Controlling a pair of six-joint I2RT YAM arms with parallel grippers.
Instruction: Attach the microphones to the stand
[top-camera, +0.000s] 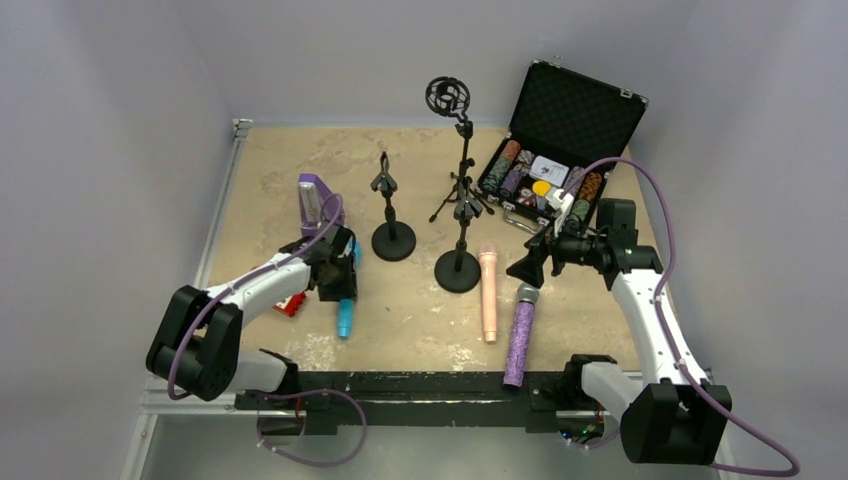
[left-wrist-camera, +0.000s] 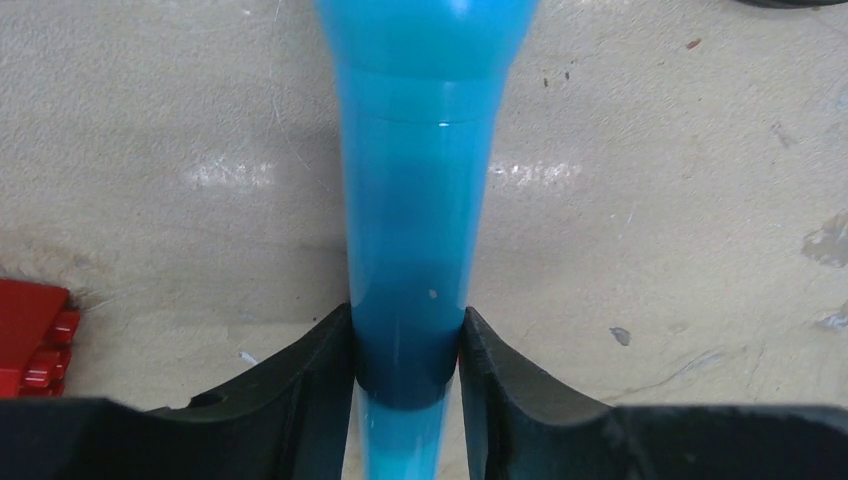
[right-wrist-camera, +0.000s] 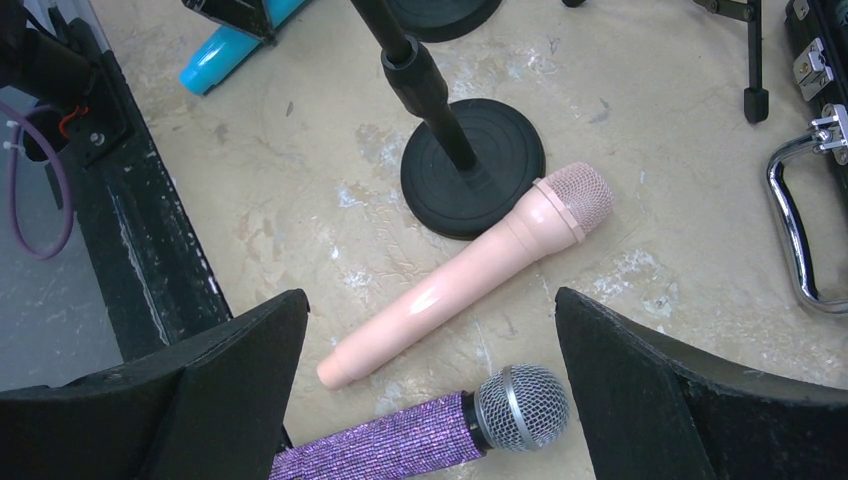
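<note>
Nothing legible anywhere — the white card in the open case (far too small) is a blur.

The white-shelled, black-jointed left arm and its matching right arm are each carrying a looping lilac cable. The left pincer and right pincer are showing thick, matte black, wedge-shaped fingers.

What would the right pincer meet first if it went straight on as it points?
Probably the black microphone stand just beyond the peach-pink microphone, in line with the open right pincer. The head of the purple microphone lies close beside that line; depth is unclear.
</note>
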